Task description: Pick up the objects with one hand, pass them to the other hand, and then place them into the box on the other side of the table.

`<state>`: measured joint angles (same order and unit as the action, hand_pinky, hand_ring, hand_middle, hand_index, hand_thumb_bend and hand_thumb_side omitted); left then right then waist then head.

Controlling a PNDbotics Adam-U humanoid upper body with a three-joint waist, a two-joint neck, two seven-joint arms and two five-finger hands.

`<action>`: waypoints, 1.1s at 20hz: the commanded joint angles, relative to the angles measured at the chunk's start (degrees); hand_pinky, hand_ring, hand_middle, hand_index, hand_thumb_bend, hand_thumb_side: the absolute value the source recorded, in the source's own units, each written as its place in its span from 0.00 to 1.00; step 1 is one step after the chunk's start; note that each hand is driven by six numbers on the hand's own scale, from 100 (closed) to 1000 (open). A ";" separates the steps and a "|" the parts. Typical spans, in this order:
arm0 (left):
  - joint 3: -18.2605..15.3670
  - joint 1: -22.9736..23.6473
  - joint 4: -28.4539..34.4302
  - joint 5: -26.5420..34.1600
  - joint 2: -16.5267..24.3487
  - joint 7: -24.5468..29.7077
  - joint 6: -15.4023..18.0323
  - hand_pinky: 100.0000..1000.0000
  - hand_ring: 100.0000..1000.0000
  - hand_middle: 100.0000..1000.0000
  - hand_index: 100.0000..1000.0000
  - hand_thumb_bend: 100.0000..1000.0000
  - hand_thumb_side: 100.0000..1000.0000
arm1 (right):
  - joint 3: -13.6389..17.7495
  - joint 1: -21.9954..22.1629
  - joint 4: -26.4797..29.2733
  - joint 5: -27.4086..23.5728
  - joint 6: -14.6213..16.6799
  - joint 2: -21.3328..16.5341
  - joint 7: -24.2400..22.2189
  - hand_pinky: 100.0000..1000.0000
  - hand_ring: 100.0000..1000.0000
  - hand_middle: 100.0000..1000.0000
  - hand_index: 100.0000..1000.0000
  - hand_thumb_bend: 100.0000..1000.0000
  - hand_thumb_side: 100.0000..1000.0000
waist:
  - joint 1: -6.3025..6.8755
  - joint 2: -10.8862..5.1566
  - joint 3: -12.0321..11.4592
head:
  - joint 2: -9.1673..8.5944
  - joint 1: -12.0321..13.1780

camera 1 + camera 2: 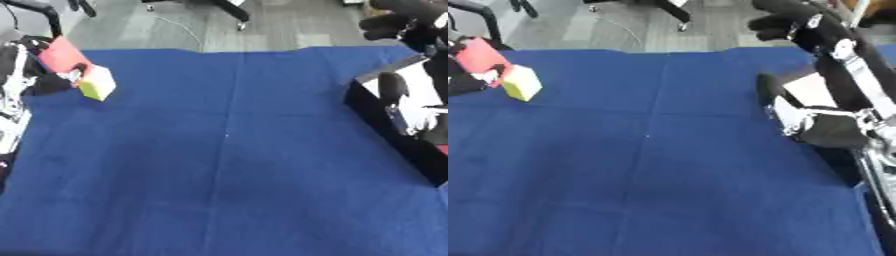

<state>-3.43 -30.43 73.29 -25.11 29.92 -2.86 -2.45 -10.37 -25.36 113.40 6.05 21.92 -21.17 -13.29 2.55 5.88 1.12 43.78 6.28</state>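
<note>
My right hand (811, 122) hangs over the black box (394, 132) at the table's right edge, fingers (768, 90) relaxed and holding nothing. My left hand (35, 70) shows at the far left, too hidden to tell its fingers. Just beside it lies a yellow-green block (97, 83), and the hand holds up a pink-red piece (61, 54). The blue cloth (227, 165) covers the table. No writing is readable.

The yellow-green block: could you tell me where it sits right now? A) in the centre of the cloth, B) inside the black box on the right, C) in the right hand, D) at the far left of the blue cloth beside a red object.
D: the yellow-green block lies at the blue cloth's far-left edge, beside the red object.
</note>
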 commanded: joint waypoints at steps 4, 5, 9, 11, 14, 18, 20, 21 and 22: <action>4.45 0.57 16.00 6.47 -9.69 10.04 6.64 0.47 0.41 0.43 0.54 0.38 0.30 | -0.81 -0.87 1.19 -3.81 -2.64 -1.46 -4.21 0.76 0.82 0.90 0.93 0.24 0.40 | -0.99 -1.76 -0.24 | 0.33 -0.68; 5.38 0.57 17.18 7.29 -11.55 11.81 7.99 0.47 0.41 0.43 0.55 0.40 0.31 | -1.07 -0.92 1.19 -4.95 -4.09 -1.47 -5.01 0.75 0.82 0.90 0.93 0.26 0.43 | -1.06 -1.76 -0.21 | 0.33 -0.72; 8.65 0.35 19.86 11.67 -16.93 18.30 11.98 0.48 0.41 0.43 0.55 0.44 0.31 | -1.69 -1.56 1.19 -9.95 -12.65 -1.68 -7.60 0.73 0.82 0.91 0.93 0.31 0.48 | -1.23 -1.73 -0.08 | 0.33 -1.03; 9.95 0.03 20.68 14.07 -18.68 20.50 13.09 0.48 0.41 0.43 0.55 0.45 0.31 | -1.71 -1.98 1.19 -11.23 -16.47 -1.79 -7.88 0.73 0.82 0.91 0.92 0.33 0.50 | -1.27 -1.69 -0.03 | 0.33 -1.23; 11.68 -0.70 21.60 16.42 -20.58 22.66 14.35 0.49 0.42 0.44 0.55 0.44 0.32 | -1.70 -2.62 1.19 -11.22 -20.67 -1.87 -7.50 0.72 0.81 0.91 0.92 0.35 0.51 | -1.32 -1.68 0.02 | 0.33 -1.55; 13.78 -1.79 22.13 16.80 -22.02 24.31 15.95 0.49 0.42 0.44 0.56 0.42 0.33 | -1.91 -3.01 1.19 -10.08 -23.74 -1.72 -6.94 0.71 0.81 0.90 0.92 0.36 0.51 | -1.40 -1.73 0.11 | 0.33 -1.98; 14.73 -2.21 22.26 16.35 -22.23 24.85 16.84 0.50 0.43 0.44 0.56 0.41 0.33 | -1.96 -3.03 1.19 -9.78 -24.52 -1.64 -6.89 0.71 0.81 0.90 0.92 0.36 0.51 | -1.43 -1.75 0.18 | 0.33 -2.20; 15.14 -2.34 22.19 16.17 -22.34 25.08 17.17 0.50 0.43 0.44 0.56 0.41 0.33 | -1.92 -3.04 1.19 -9.56 -24.72 -1.62 -6.87 0.71 0.81 0.90 0.92 0.36 0.51 | -1.43 -1.75 0.19 | 0.33 -2.36; 15.45 -2.47 22.11 16.01 -22.48 25.28 17.46 0.50 0.43 0.44 0.56 0.41 0.33 | -1.87 -3.03 1.19 -9.22 -24.90 -1.62 -6.83 0.71 0.81 0.90 0.92 0.36 0.50 | -1.43 -1.75 0.20 | 0.33 -2.49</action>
<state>11.63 -31.83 94.40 -9.05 7.41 22.13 14.43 -12.49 -27.30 113.40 -3.61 -2.54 -21.95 -20.22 2.00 5.80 1.28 43.79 4.00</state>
